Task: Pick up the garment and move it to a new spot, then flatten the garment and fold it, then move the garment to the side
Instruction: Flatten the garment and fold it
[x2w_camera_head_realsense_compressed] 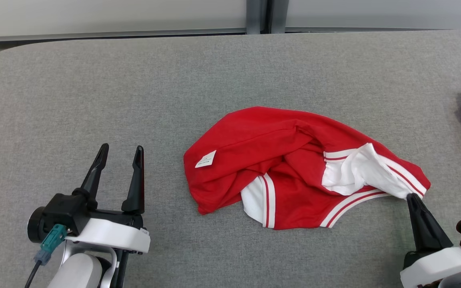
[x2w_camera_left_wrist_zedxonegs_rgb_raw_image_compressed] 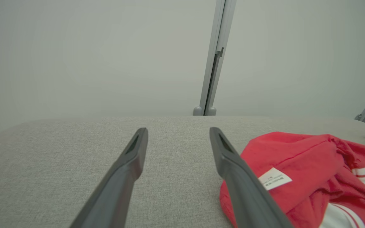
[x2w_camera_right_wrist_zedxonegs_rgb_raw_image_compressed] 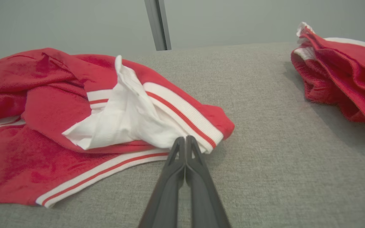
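Garment (x2w_camera_head_realsense_compressed: 278,168) is crumpled at frame centre on the grey table (x2w_camera_head_realsense_compressed: 94,80). It is judged soft, light and limp, best pinched at the striped hem. Left gripper (x2w_camera_head_realsense_compressed: 120,154), lower left, is spread apart and empty. Right gripper (x2w_camera_head_realsense_compressed: 413,198), lower right, is pressed together at the hem; whether cloth is caught cannot be told.

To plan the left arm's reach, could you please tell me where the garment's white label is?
In the head view, the white label lies at the left end of the red garment, just right of the open left pincer.
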`<state>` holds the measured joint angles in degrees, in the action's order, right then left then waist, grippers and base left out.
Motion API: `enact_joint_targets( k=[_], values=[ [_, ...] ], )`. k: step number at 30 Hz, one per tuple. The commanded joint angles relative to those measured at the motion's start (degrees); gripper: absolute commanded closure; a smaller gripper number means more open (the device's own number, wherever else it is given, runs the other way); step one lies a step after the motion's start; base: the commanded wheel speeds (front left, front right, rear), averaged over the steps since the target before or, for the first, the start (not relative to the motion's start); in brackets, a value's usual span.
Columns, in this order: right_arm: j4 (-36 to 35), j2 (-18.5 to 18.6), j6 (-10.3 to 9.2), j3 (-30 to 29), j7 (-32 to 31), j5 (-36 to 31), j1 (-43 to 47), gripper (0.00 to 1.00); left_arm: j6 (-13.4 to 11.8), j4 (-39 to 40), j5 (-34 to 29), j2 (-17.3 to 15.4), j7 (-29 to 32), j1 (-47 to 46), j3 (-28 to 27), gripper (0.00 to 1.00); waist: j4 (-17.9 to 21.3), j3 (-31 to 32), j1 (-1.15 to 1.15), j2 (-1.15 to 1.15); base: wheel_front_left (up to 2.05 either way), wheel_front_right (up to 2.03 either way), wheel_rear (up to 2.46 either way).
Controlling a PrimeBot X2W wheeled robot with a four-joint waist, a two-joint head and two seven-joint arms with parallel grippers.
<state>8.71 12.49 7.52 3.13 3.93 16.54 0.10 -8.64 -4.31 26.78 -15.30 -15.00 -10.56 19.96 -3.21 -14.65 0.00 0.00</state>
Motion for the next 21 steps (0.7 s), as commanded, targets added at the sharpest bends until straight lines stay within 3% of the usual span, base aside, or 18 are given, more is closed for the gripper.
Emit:
enact_joint_targets(
  k=[1, 3, 4, 5, 6, 13, 21],
  values=[
    [1.69, -0.5, -0.06, -0.78, 1.09, 1.04, 0.28, 1.0, 0.11, -0.18, -0.34, -0.18, -0.22, -0.54, -0.25, 0.0, 0.56, -0.07, 0.0, 0.0, 0.0, 0.0, 0.0],
    [4.04, -1.21, -0.06, -1.29, 1.93, 2.2, 0.0, 1.0, 0.11, -0.33, -0.45, -0.31, -0.21, -0.52, -0.28, 0.0, 0.99, -0.06, 0.0, 0.0, 0.0, 0.0, 0.0],
    [4.8, -1.11, -0.04, -1.29, 2.57, 2.07, -0.61, 0.62, 0.09, -0.4, -0.46, -0.38, -0.21, -0.45, -0.31, 0.0, 1.19, 0.03, 0.0, 0.0, 0.0, 0.0, 0.0],
    [5.46, -1.11, -0.04, -1.51, 2.83, 2.26, -1.15, 0.11, 0.0, -0.46, -0.41, -0.48, -0.22, -0.29, -0.47, 0.0, 1.43, 0.16, 0.0, 0.0, 0.0, 0.0, 0.0],
    [5.66, -1.26, -0.04, -1.69, 3.41, 2.69, -1.69, 0.0, -0.16, -0.55, -0.46, -0.59, -0.21, -0.04, -0.49, 0.0, 1.65, 0.34, 0.0, 0.0, 0.0, 0.0, 0.0],
    [0.25, -0.88, -0.04, -1.72, 5.37, 1.68, -3.35, 0.0, -1.0, -1.03, -0.15, -1.12, -0.22, 2.13, -0.85, 0.0, 2.7, 2.77, 0.0, 0.0, 0.0, 0.0, 0.0],
    [-8.48, -0.87, -0.05, -0.74, 2.55, -1.19, -2.52, 0.0, -1.8, -1.09, -0.11, -1.65, -0.2, 5.2, -0.91, 0.0, 2.97, 6.35, 0.0, 0.0, 0.0, 0.0, 0.0]
  ],
)
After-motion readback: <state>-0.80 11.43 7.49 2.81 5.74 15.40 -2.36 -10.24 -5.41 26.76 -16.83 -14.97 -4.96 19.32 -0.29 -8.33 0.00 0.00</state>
